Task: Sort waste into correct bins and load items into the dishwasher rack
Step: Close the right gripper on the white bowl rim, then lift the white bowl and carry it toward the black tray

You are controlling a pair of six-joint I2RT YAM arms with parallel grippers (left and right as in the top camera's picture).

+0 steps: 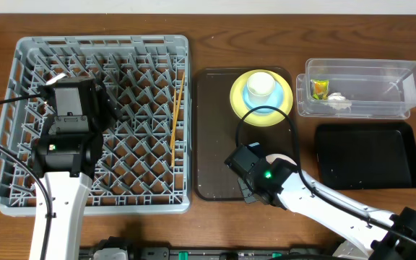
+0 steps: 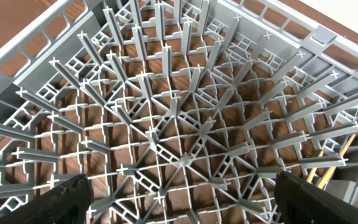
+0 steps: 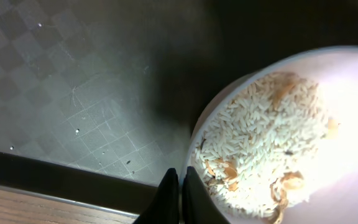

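My right gripper (image 3: 180, 200) is shut on the rim of the white bowl (image 3: 347, 99), one finger outside and one inside. The bowl holds rice-like food scraps (image 3: 266, 143) and sits on the brown tray (image 1: 215, 130); from overhead only part of the bowl (image 1: 283, 159) shows under the right gripper (image 1: 270, 162). The grey dishwasher rack (image 1: 20, 130) holds the chopsticks (image 1: 175, 112) along its right side. Above the rack (image 2: 179, 112) my left gripper (image 2: 182, 205) hangs open and empty. A white cup (image 1: 260, 82) stands in a light blue dish (image 1: 250, 95) on the yellow plate (image 1: 238, 97).
The clear tub (image 1: 388, 79) at the back right holds the snack wrapper (image 1: 318, 88) and the white tissue (image 1: 338, 101). In front of it lies the black tray (image 1: 367, 155). The chopsticks (image 2: 331, 158) show at the right edge of the left wrist view.
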